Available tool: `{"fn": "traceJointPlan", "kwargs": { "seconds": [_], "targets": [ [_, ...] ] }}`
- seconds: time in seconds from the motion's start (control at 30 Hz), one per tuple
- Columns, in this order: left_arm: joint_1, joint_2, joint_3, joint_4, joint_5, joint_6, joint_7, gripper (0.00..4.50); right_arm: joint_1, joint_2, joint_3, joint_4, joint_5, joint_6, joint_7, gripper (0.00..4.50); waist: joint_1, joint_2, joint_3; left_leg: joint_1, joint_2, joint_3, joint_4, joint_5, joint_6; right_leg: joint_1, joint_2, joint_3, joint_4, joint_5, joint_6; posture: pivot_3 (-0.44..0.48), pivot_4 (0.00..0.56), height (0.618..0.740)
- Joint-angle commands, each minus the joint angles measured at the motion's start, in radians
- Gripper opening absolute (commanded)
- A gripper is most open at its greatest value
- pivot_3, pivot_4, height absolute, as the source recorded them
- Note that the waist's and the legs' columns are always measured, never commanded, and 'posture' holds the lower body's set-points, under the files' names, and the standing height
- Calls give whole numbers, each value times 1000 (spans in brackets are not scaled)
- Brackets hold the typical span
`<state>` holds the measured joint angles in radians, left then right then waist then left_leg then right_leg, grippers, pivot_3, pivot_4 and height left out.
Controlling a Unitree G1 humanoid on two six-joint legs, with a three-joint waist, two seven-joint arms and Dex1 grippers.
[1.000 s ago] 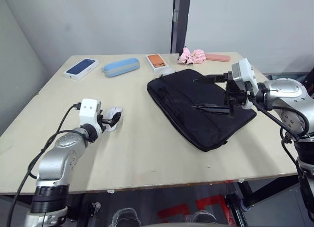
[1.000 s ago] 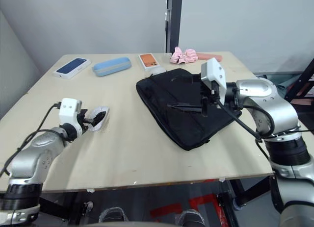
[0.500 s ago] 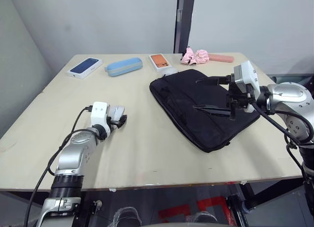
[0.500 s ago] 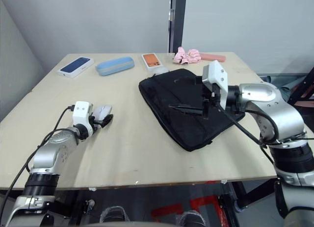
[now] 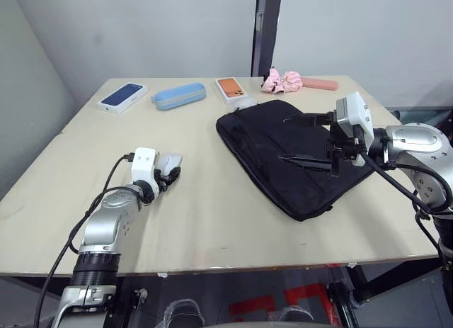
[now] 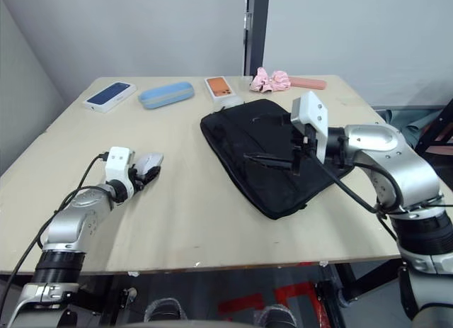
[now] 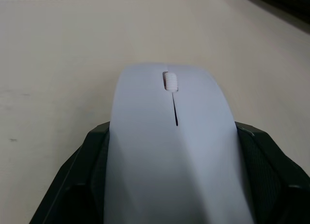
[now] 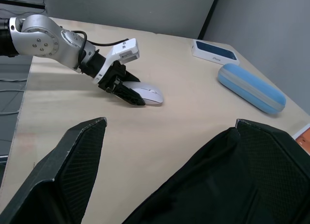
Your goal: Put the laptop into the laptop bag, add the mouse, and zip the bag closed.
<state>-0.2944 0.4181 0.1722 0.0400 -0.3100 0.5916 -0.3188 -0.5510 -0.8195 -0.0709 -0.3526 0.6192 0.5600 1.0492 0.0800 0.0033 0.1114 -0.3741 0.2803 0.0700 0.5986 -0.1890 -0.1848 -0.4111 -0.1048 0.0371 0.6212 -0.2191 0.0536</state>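
Observation:
The white mouse (image 7: 174,137) lies flat on the table's left side, held between the two black fingers (image 7: 87,175) of my left gripper (image 5: 170,173), which is shut on it. The black laptop bag (image 5: 262,144) lies flat at the table's right. My right gripper (image 5: 296,138) hovers over the bag's right half, its fingers (image 8: 72,161) spread wide with nothing held between them. The right wrist view takes in the mouse (image 8: 147,94) and the bag's fabric (image 8: 208,185). The laptop is out of view.
Along the table's back edge lie a white box with a blue phone picture (image 5: 120,95), a light blue case (image 5: 179,95), an orange-topped box (image 5: 228,88), a pink scrunchie (image 5: 281,80) and a pink bar (image 5: 318,83). A small white lump (image 5: 244,102) sits by the bag's back corner.
The camera has shifted. My left arm has stretched out lower over the table, with the mouse now between its fingers. My right gripper has stayed over the bag.

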Motion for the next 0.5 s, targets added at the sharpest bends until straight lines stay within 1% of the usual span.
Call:
{"fn": "traceJointPlan", "kwargs": {
  "seconds": [0.03,0.07,0.13,0.17,0.23,0.27,0.37,0.43,0.5],
  "targets": [
    [15,116,54,-172,-55,-18,-130,2862,-11,-10,5,-49,9,51,-35,4500,-3,0,1,0,0,0,-1,0,0,0,0,0,-1,0,1,0,150,740],
    [22,168,89,-241,-120,7,-207,2862,-13,-3,25,-63,10,76,-47,4500,-5,-1,2,0,0,0,-3,1,-1,-1,0,-1,-2,0,1,0,150,740],
    [49,275,135,-331,-224,60,-346,2862,-16,14,89,-85,-50,65,-77,4500,-3,-1,2,0,1,0,-6,1,-2,-1,1,-2,-5,1,2,0,150,740],
    [68,330,146,-354,-247,65,-411,2862,-24,27,129,-88,-78,65,-90,4500,-6,-1,2,0,1,0,-7,1,-2,-1,1,-2,-6,1,2,0,150,740],
    [97,407,158,-376,-283,85,-490,2862,-45,60,191,-82,-130,47,-112,4500,-8,0,1,1,1,1,-10,1,-3,0,1,-2,-9,1,2,0,150,740],
    [109,438,164,-383,-303,97,-525,2862,-59,73,222,-76,-153,41,-112,4500,-8,1,2,5,0,4,-12,1,-3,0,1,-1,-10,1,1,0,150,740],
    [123,491,181,-374,-321,103,-577,2862,-90,121,319,-60,-241,50,-154,4500,-9,2,3,6,1,5,-15,2,-4,-1,0,-1,-9,0,2,0,150,740],
    [122,505,186,-366,-323,105,-590,2862,-97,161,364,-59,-275,59,-178,4500,-8,2,3,6,1,5,-18,4,-5,-2,1,-1,-9,0,2,0,150,740],
    [111,507,182,-355,-317,98,-592,2862,-115,196,446,-35,-353,61,-206,4500,-12,2,3,6,1,5,-18,4,-5,-2,1,-1,-9,1,2,0,150,740]
  ]
}}
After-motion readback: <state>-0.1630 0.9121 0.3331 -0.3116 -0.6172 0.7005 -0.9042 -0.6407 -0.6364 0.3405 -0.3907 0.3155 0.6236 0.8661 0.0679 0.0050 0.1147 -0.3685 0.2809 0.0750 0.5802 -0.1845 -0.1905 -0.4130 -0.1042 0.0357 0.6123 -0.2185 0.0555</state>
